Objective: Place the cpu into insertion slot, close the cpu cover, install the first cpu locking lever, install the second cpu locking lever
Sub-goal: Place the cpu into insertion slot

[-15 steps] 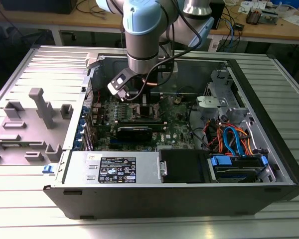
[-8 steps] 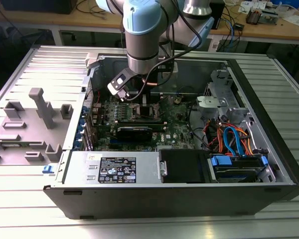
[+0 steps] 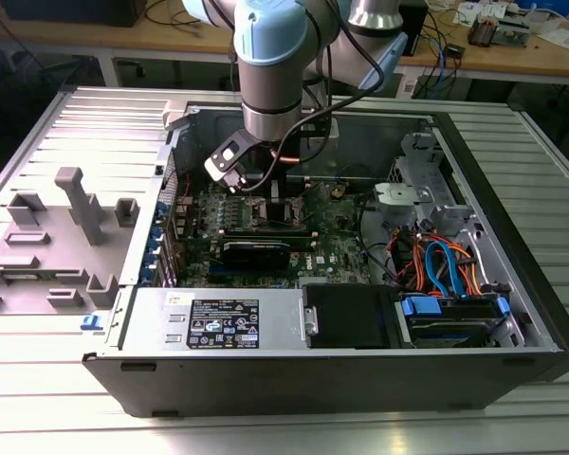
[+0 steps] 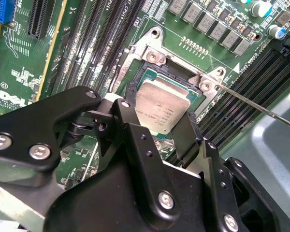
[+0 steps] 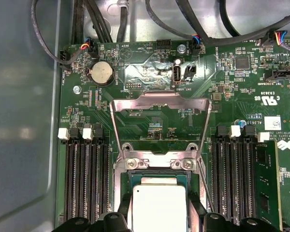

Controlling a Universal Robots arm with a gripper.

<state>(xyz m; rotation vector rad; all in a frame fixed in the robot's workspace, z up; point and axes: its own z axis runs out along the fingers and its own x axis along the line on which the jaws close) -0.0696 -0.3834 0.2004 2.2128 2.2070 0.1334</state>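
One cpu (image 4: 160,108), one insertion slot (image 4: 157,72), one raised cpu cover (image 5: 159,101); the gripper (image 4: 154,121), at the exterior view's upper middle, clasps the cpu between its fingers.

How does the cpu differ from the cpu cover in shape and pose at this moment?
The cpu is a solid plate; the cpu cover is a frame with an open window. The cpu lies flat over the insertion slot; the cpu cover is swung open, off the slot. Both are silver-grey metal.

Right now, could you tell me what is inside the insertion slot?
The cpu sits within the insertion slot, flanked by the claw. It covers the slot's floor, so nothing beneath it can be seen.
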